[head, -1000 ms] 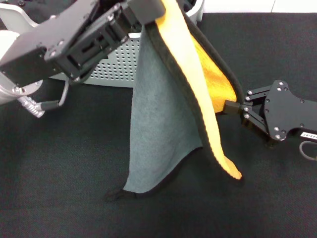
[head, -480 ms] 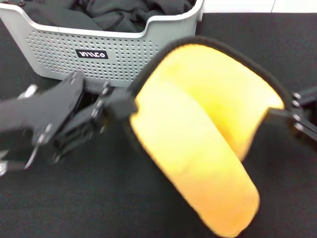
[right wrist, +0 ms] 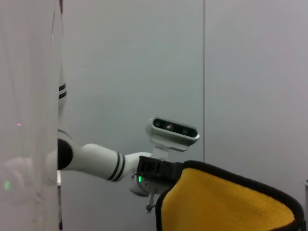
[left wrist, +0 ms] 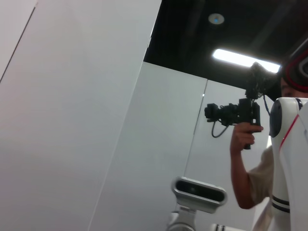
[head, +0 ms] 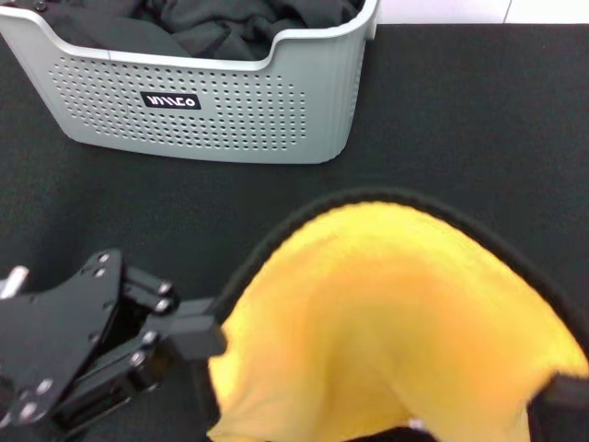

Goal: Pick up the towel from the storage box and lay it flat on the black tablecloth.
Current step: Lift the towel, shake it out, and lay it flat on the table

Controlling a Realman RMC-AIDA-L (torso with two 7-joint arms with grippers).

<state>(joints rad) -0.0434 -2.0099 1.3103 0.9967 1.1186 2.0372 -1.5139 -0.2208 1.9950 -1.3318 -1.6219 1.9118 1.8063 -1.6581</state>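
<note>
Several black cloths point(head: 230, 23) in storage box point(head: 212, 110) — towel point(head: 386, 322) outside, left claw point(head: 198, 341) gripping.

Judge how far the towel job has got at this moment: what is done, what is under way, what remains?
Done: the towel is out of the storage box, which holds only dark cloths. Under way: the left gripper grips one edge, and the towel arches yellow side up above the black tablecloth; the right gripper is barely in view. Left: lower it, spread it flat and let go.
</note>
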